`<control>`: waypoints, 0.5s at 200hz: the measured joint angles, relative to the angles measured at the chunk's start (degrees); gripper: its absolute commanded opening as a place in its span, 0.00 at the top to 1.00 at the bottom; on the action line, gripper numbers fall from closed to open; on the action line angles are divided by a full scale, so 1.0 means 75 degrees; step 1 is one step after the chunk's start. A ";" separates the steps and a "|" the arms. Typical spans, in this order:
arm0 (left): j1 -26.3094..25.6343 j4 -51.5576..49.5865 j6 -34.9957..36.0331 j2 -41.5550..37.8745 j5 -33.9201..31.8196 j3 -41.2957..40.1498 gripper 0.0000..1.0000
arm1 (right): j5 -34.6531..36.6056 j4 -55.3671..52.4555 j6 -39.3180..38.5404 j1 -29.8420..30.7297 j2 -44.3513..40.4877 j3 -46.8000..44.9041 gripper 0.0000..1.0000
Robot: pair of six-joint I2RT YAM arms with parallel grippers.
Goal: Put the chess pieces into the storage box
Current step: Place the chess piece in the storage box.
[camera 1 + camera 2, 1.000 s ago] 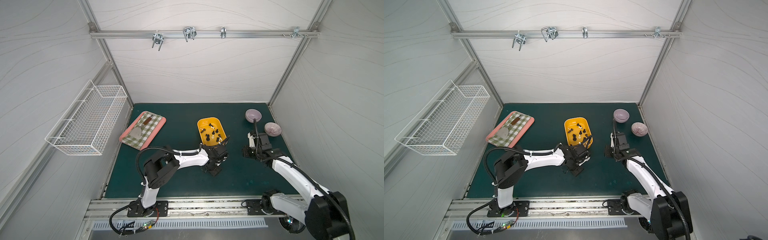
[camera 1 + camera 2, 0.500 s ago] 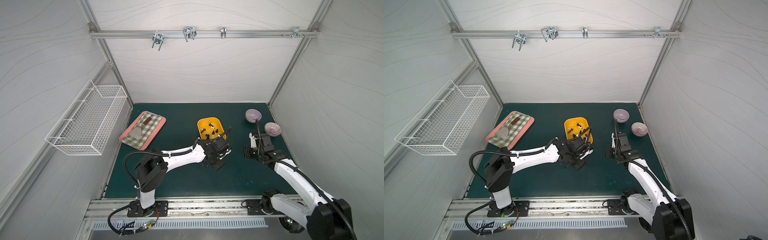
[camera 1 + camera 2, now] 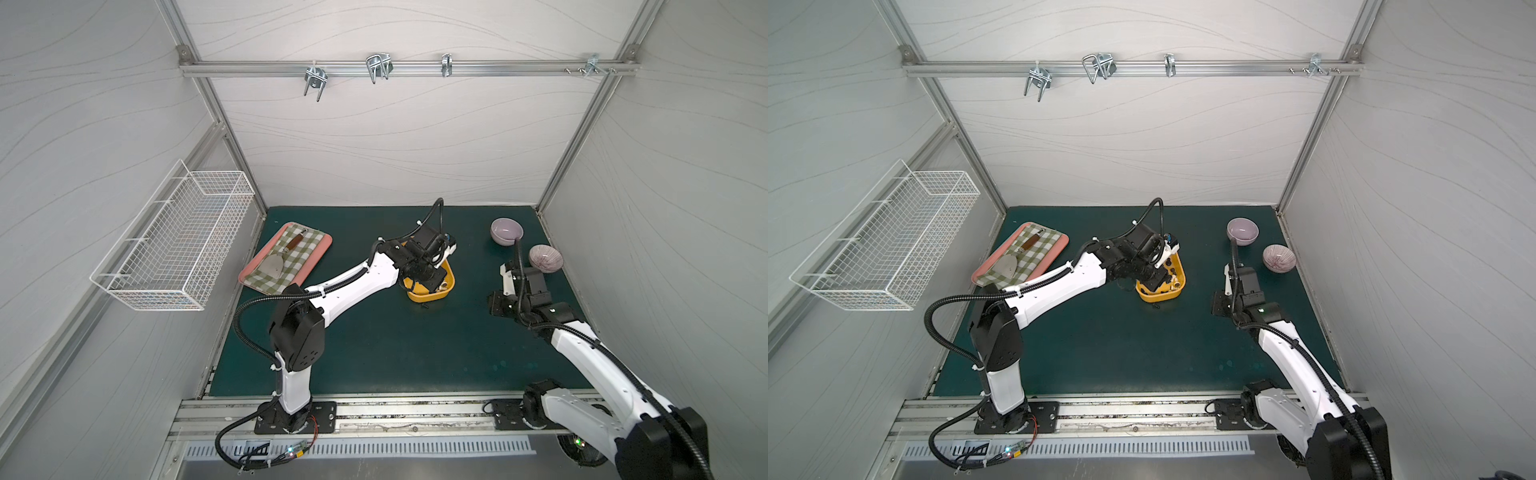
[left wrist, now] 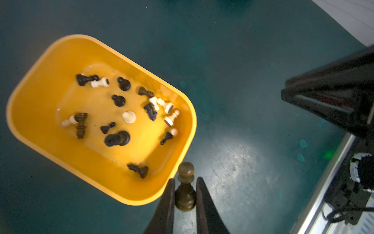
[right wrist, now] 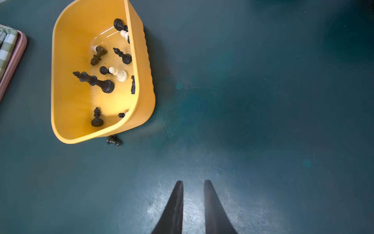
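Now the left claw [image 4: 183, 199], swung over the storage box [image 4: 32, 73] rim, is clamped on a dark pawn [image 4: 185, 187], release pending; the right claw [image 5: 193, 204], nearly closed, is empty.

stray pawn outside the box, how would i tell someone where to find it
Find the yellow box mid-mat. A dark pawn lies on its side on the green mat, against the box's short wall nearest the arm bases. It is the only piece on the mat; another dark pawn sits in the left gripper.

Two purple bowls [image 3: 506, 231], a pink tray [image 3: 320, 253], a wire basket [image 3: 174, 245].
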 measured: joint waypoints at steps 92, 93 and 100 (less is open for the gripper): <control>0.1137 -0.0761 0.0297 0.2393 0.0157 0.2687 0.80 | -0.0152 -0.0093 0.0017 -0.0003 0.0000 0.0003 0.78; 0.1142 -0.0764 0.0297 0.2416 0.0160 0.2707 0.79 | -0.0152 -0.0102 0.0015 -0.0003 0.0000 0.0003 0.78; 0.1198 -0.0816 0.0303 0.2608 0.0178 0.2926 0.79 | -0.0160 -0.0131 0.0017 -0.0003 0.0000 0.0003 0.79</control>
